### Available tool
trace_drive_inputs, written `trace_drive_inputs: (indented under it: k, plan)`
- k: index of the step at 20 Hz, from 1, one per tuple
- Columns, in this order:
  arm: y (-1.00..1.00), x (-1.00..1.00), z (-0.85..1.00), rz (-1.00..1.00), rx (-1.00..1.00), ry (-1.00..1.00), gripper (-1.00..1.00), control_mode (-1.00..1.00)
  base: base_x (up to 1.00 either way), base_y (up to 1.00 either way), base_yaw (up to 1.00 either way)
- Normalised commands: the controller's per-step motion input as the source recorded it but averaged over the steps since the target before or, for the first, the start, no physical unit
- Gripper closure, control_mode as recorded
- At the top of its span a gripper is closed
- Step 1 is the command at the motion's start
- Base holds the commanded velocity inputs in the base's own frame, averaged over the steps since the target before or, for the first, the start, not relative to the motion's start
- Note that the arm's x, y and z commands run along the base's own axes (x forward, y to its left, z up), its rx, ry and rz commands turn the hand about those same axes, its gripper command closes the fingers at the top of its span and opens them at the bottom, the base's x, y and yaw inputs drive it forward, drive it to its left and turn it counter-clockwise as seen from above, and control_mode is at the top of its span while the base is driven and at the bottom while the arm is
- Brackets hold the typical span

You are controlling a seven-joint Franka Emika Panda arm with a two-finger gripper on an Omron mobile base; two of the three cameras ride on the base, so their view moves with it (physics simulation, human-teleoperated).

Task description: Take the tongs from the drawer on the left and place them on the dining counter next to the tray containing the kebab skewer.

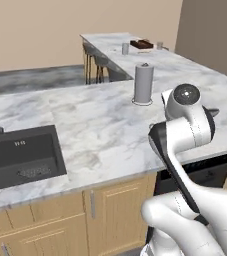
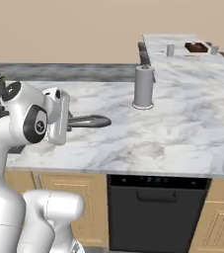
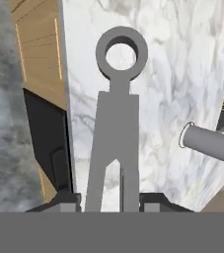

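My gripper (image 3: 109, 200) is shut on the slim grey tongs (image 3: 116, 133), whose ring end points away from the hand. From the right base view the tongs (image 2: 91, 121) stick out level from the gripper (image 2: 73, 122), above the front part of the marble worktop. The dark brown tray (image 1: 141, 44) (image 2: 196, 47) sits far off on the narrow dining counter (image 1: 105, 41) (image 2: 158, 42). The kebab skewer on it is too small to make out. The drawer is out of view.
A grey paper-towel roll (image 1: 143, 84) (image 2: 144, 87) (image 3: 209, 142) stands mid-worktop. A black sink (image 1: 20, 155) lies at the left. Below the worktop's edge is a black dishwasher (image 2: 155, 212). Two small grey cups (image 2: 170, 50) (image 2: 214, 50) flank the tray. Stools (image 1: 96, 62) stand by the dining counter.
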Motion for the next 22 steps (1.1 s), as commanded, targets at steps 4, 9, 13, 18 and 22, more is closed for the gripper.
trace_drive_inputs:
  k: [4, 9, 13, 18, 22]
  plan:
    - [0.00, 0.00, 0.00, 0.00, 0.00, 0.00, 1.00, 1.00, -0.09, -1.00, -0.09]
    - [0.00, 0.00, 0.00, 0.00, 0.00, 0.00, 1.00, 1.00, -0.06, -1.00, -0.08]
    - [0.00, 0.00, 0.00, 0.00, 0.00, 0.00, 1.00, 1.00, -0.04, -1.00, -0.08]
    - [0.00, 0.00, 0.00, 0.00, 0.00, 0.00, 1.00, 1.00, 0.00, -1.00, -0.05]
    - [0.00, 0.00, 0.00, 0.00, 0.00, 0.00, 1.00, 1.00, 0.00, -1.00, -0.03]
